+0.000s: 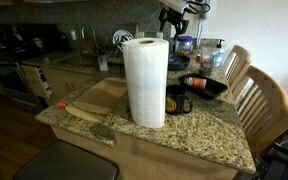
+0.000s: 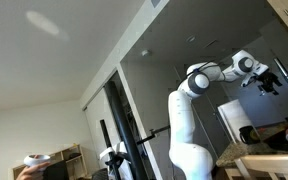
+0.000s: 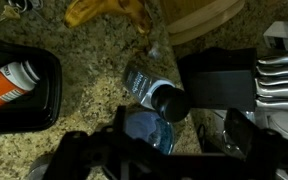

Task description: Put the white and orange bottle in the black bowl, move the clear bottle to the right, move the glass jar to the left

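In the wrist view the white and orange bottle (image 3: pixel 8 84) lies inside the black bowl (image 3: pixel 46 98) at the left. The clear bottle (image 3: pixel 144 82) with its dark cap stands on the granite counter at the middle, seen from above. A bluish glass jar (image 3: pixel 149 130) stands right beside it. My gripper (image 3: pixel 169 160) hangs above the bottle and jar, open and empty, with its dark fingers on either side at the bottom edge. In an exterior view the gripper (image 1: pixel 176 18) is high above the counter, and the bowl (image 1: pixel 208 88) holds the bottle (image 1: pixel 194 82).
A tall paper towel roll (image 1: pixel 144 82) stands mid-counter with a black mug (image 1: pixel 177 102) beside it. A wooden cutting board (image 1: pixel 94 98) lies at the left. A banana (image 3: pixel 109 10), a black holder (image 3: pixel 219 85) and knives (image 3: pixel 282 80) are near. Wooden chairs (image 1: pixel 264 100) flank the counter.
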Motion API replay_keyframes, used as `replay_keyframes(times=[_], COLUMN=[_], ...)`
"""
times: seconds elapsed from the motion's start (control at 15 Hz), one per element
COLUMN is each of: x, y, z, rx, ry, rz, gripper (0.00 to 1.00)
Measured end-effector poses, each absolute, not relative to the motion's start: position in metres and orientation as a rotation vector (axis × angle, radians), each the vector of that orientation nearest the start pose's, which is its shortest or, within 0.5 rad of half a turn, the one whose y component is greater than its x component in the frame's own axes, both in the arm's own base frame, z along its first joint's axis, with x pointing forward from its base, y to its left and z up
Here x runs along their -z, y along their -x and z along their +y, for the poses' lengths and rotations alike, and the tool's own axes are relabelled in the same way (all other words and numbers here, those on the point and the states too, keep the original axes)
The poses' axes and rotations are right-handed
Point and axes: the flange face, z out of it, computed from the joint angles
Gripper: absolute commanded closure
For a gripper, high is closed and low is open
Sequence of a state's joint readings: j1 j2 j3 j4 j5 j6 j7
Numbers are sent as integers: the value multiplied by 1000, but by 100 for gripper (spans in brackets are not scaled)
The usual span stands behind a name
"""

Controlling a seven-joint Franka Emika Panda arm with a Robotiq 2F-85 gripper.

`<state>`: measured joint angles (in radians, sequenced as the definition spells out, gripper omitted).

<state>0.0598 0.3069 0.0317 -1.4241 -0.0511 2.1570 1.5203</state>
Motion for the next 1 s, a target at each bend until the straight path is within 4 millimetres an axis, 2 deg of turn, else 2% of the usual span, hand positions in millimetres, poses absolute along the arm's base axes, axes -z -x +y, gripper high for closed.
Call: replay_keyframes(times=[0.4, 0.73, 0.93, 1.0], x=[-543, -533, -497, -491], y=[-737, -741, -745, -747], z=[51, 48, 34, 32], rx=[414, 398, 303, 305], ry=[2081, 2087, 2111, 2107], rz=[1968, 1989, 2083, 2087], gripper=[0, 0, 0, 0])
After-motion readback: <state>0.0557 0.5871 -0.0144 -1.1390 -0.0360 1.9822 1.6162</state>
